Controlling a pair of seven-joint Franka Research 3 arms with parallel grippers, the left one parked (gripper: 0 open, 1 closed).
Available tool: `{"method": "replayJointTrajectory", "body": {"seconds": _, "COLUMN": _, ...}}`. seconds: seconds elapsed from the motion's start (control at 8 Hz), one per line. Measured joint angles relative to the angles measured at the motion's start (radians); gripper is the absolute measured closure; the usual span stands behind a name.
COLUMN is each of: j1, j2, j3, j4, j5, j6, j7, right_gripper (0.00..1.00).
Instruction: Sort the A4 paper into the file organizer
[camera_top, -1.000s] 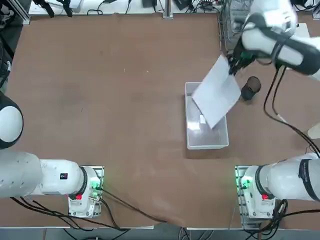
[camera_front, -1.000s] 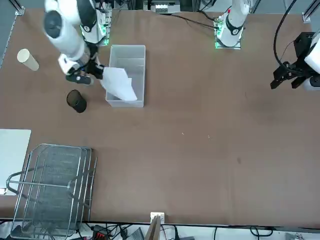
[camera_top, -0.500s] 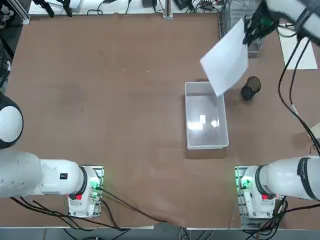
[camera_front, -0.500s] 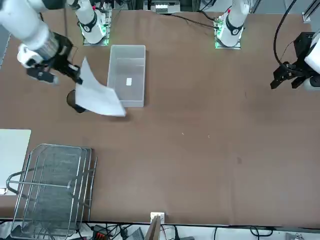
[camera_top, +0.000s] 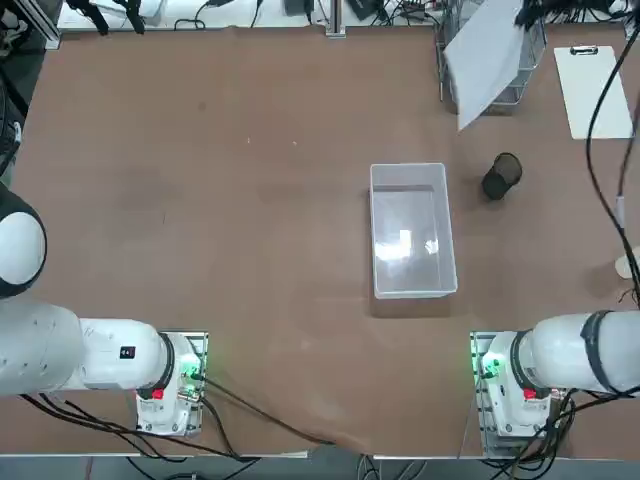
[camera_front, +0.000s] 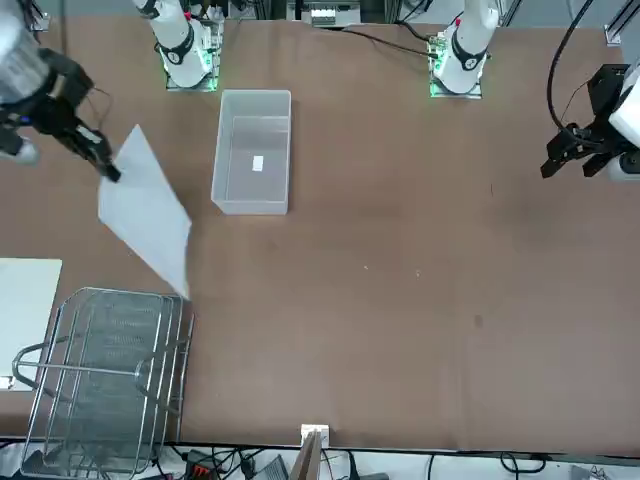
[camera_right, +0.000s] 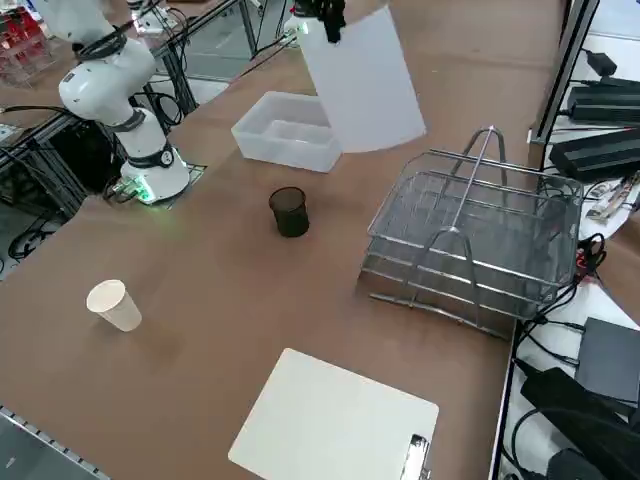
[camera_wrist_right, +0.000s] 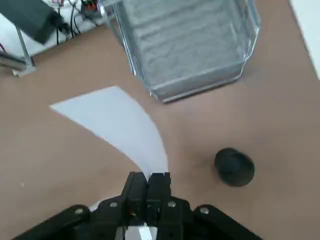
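The A4 paper (camera_top: 485, 65) is a plain white sheet hanging in the air, pinched at one edge by my right gripper (camera_top: 524, 14), which is shut on it. In the top view the sheet covers much of the file organizer (camera_top: 508, 95), a silver wire-mesh rack at the table's far right. The front view shows the A4 paper (camera_front: 148, 215) hanging just short of the file organizer (camera_front: 105, 380), with the right gripper (camera_front: 106, 166) at its upper edge. From the wrist, the right gripper (camera_wrist_right: 148, 182) holds the curling A4 paper (camera_wrist_right: 120, 125) before the file organizer (camera_wrist_right: 185, 45).
A clear plastic bin (camera_top: 373, 230) stands mid-table. A black cup (camera_right: 290, 212) sits between the bin and the rack. A white clipboard (camera_right: 335, 425) lies to the right of the rack, and a paper cup (camera_right: 113, 303) lies near the table's right edge.
My right gripper has carried the sheet up and away from over the clear bin, toward the far right, to the rack. The clear bin is now uncovered in the top view.
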Motion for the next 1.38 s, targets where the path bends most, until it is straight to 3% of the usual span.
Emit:
{"method": "replayJointTrajectory", "body": {"seconds": 0.25, "j1": -0.017, "j2": 0.066, "j3": -0.001, "j4": 0.144, "j5": -0.013, "j6": -0.024, "j7": 0.057, "right_gripper": 0.99}}
{"method": "replayJointTrajectory", "body": {"seconds": 0.5, "j1": -0.042, "j2": 0.104, "j3": -0.002, "j4": 0.206, "j5": -0.013, "j6": -0.01, "j7": 0.156, "right_gripper": 0.99}}
{"method": "replayJointTrajectory", "body": {"seconds": 0.88, "j1": -0.076, "j2": 0.114, "j3": -0.002, "j4": 0.22, "j5": 0.065, "j6": 0.17, "j7": 0.345, "right_gripper": 0.99}}
{"method": "replayJointTrajectory", "body": {"seconds": 1.38, "j1": -0.085, "j2": 0.137, "j3": -0.002, "j4": 0.22, "j5": 0.086, "j6": 0.227, "j7": 0.494, "right_gripper": 0.99}}
